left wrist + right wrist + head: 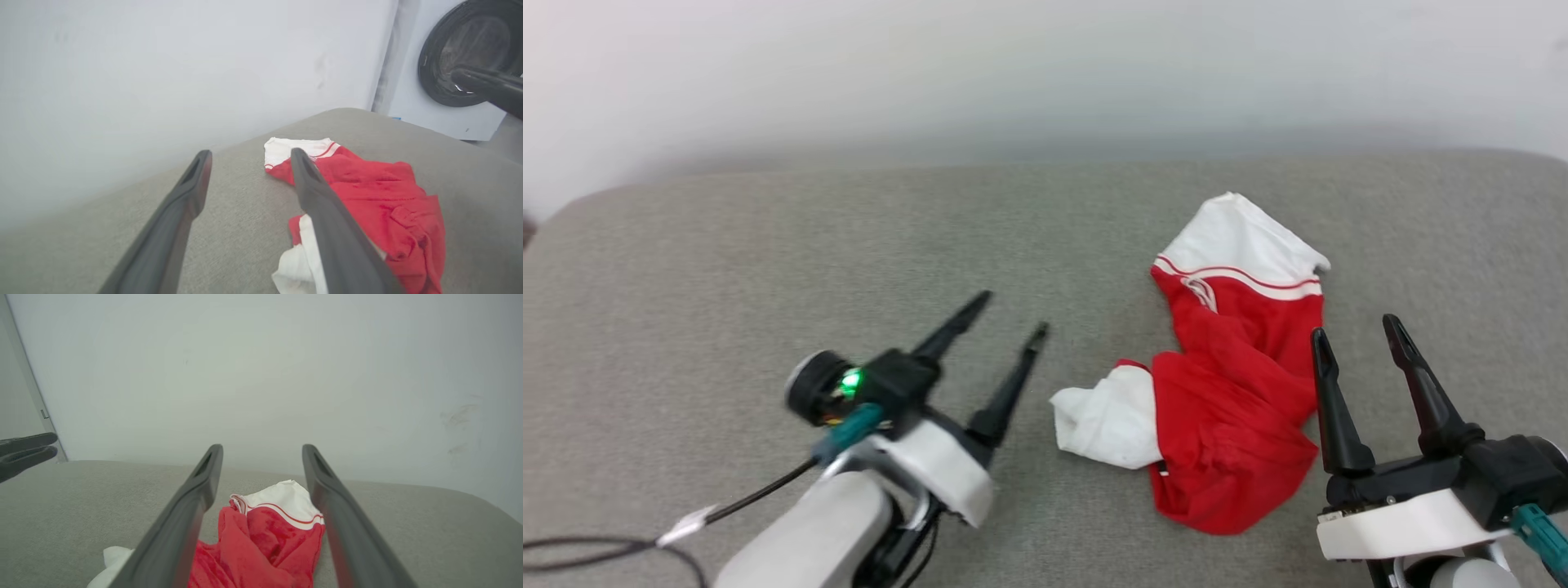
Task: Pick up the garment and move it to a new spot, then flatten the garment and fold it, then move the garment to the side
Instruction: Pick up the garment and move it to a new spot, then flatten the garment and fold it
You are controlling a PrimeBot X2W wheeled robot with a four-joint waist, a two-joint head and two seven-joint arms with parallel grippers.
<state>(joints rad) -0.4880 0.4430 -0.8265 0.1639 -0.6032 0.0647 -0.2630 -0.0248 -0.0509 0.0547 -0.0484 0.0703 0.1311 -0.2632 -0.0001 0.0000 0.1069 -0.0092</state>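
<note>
The garment (1229, 384) lies crumpled on the grey cushioned surface (768, 245), right of centre: red body, one white sleeve at its far end, another white sleeve at its near left. My left gripper (1014, 310) is open to the left of it, fingers apart and holding nothing. My right gripper (1356, 333) is open at the garment's right edge, also holding nothing. In the left wrist view the garment (380, 196) sits to the right of the open left gripper (248, 157). In the right wrist view the garment (265, 543) lies below and between the open right gripper (261, 451) fingers.
A pale wall (1045, 73) rises just behind the surface. A white washing machine with a dark round door (461, 61) stands beyond the surface's far end in the left wrist view. A dark cable (621, 543) trails from my left arm.
</note>
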